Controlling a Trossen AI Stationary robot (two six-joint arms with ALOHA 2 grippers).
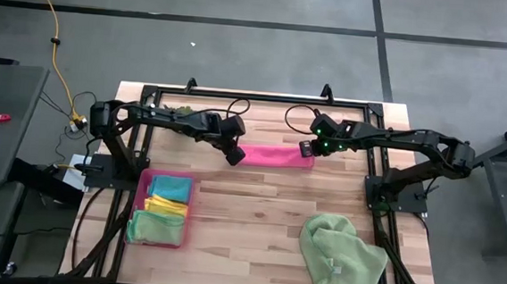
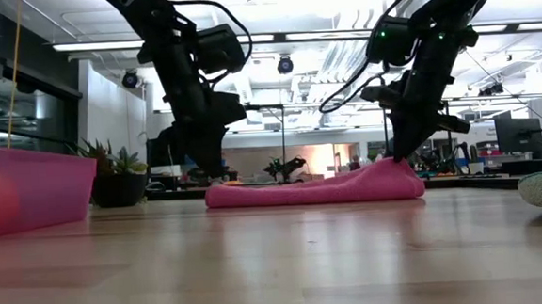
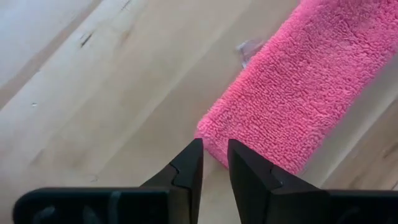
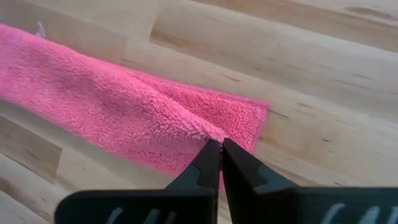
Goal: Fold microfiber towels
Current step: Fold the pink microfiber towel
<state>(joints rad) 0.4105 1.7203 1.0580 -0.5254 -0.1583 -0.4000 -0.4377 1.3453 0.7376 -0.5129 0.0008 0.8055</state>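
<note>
Left end effector is sitting right at the 9 o'clock end of the pink towel, fingers slightly apart with a narrow gap showing, and nothing is being gripped between them as far as I can see. The tips are hovering just off the towel's edge over bare wood.

Right end effector is down at the towel's 3 o'clock end, fingers together and pinching a bit of the fluffy pink fabric, which is bunching up into a little ridge right at the tips. From the low camera that end of the towel is standing a bit taller than the rest.

The pink towel itself is lying folded into a long narrow strip near the 12 o'clock side of the counter, stretched between the two arms.

Over at 8 o'clock a pink tray is holding a teal towel, a yellow towel and a green towel. Another green towel is lying crumpled around 4 o'clock, well apart from everything.
</note>
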